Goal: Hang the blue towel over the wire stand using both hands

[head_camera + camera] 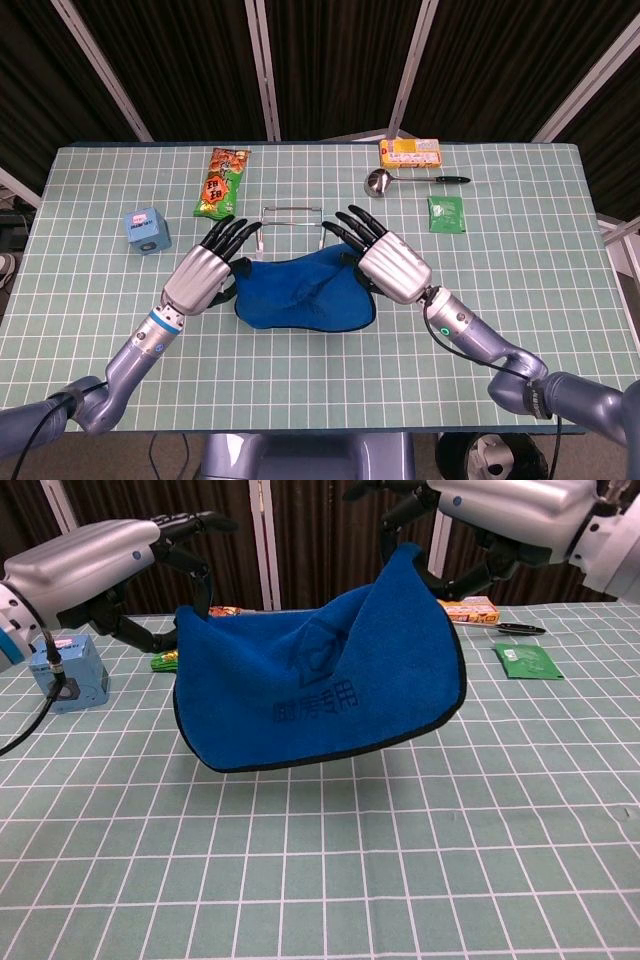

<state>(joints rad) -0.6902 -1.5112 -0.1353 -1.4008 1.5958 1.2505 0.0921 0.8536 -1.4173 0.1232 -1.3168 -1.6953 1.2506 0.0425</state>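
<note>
Hanging in the air between both hands, the blue cloth towel with a dark edge (pixel 318 695) sags in the middle, clear of the green gridded worktop (pixel 520 300) in the chest view. The left hand (pixel 203 272) pinches the towel's left upper corner, with its dark fingers (pixel 190 525) curled over the cloth there. The right hand (pixel 388 260) holds the right upper corner, which stands higher than the left one in the chest view; its other fingers (pixel 352 226) spread forward.

From the head view the towel lies just in front of the thin wire stand (pixel 291 212), whose top bar shows beyond the cloth between the two hands; whether cloth and wire touch cannot be told. In the chest view the towel hides the stand.

Further back on the worktop lie a green and orange snack bag (pixel 221 182), a yellow flat box (pixel 409 152), a metal ladle with a black handle (pixel 407 181) and a small green sachet (pixel 446 214). A light blue cube-shaped box (pixel 146 230) sits to the left, near the left hand but apart from it.
</note>
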